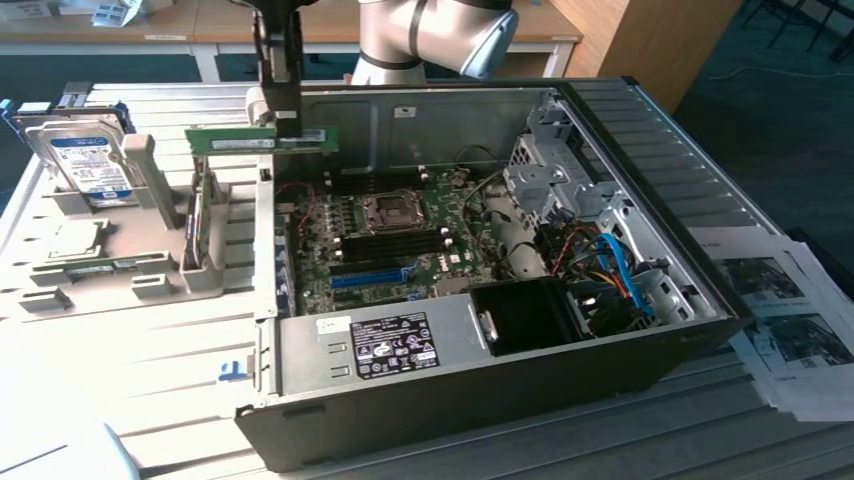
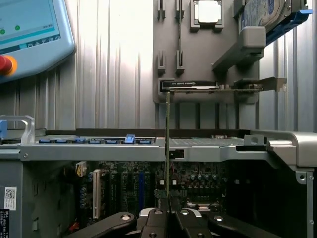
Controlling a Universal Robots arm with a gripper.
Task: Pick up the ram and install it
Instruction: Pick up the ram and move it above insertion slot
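Gripper (image 1: 303,133) jaws clenched near one end of the ram (image 1: 240,142), upper left, above the case (image 1: 441,415) wall. Ram could tilt in that grip and clip the wall.

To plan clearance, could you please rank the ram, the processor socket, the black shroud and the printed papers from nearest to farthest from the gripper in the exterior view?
1. The ram, held in the gripper.
2. The processor socket, central inside the case.
3. The black shroud, midway along the case's near side.
4. The printed papers, outside the case, at the exterior view's right.
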